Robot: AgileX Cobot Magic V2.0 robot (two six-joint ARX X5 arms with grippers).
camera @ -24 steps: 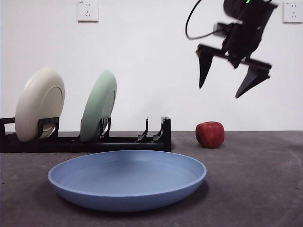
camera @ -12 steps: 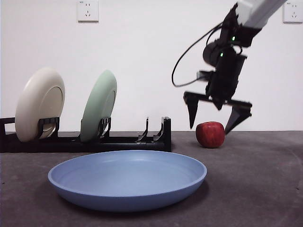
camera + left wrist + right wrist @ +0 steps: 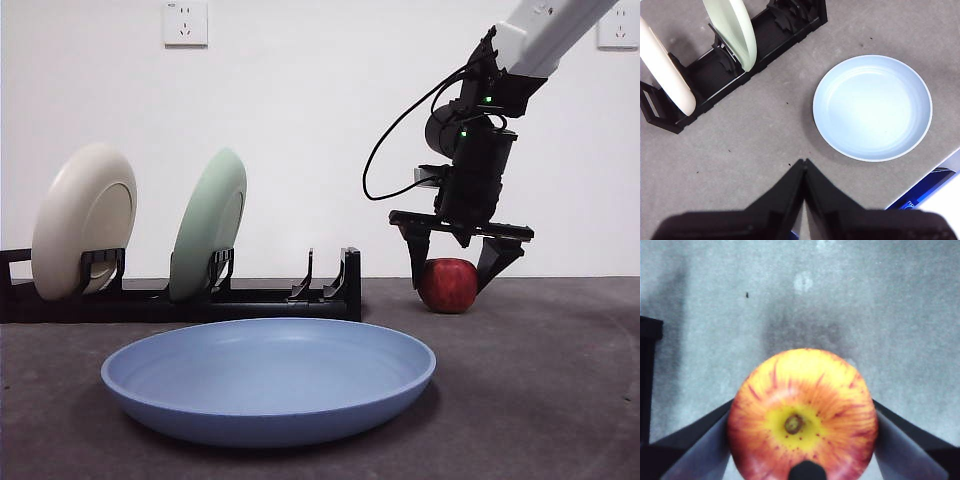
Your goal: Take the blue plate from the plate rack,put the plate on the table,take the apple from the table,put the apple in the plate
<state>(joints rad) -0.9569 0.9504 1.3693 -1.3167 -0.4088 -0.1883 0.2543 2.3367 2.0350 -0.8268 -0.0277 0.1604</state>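
Front view: right gripper [image 3: 460, 268] straddles the apple [image 3: 447, 285] on the table [image 3: 540, 380], fingers just clamped on it.
Left gripper [image 3: 804, 172]: fingers pressed together, waiting.
Risk: round apple may roll or squirt free if pinched off-centre.
Blue plate [image 3: 270, 378]: flat near front edge.
Surface: rough grey; white wall behind.

The apple [image 3: 802, 412] is showing red streaks over yellow around its stem, the plate [image 3: 268, 378] lower centre is looking matte light blue, the rack [image 3: 200, 297] black.
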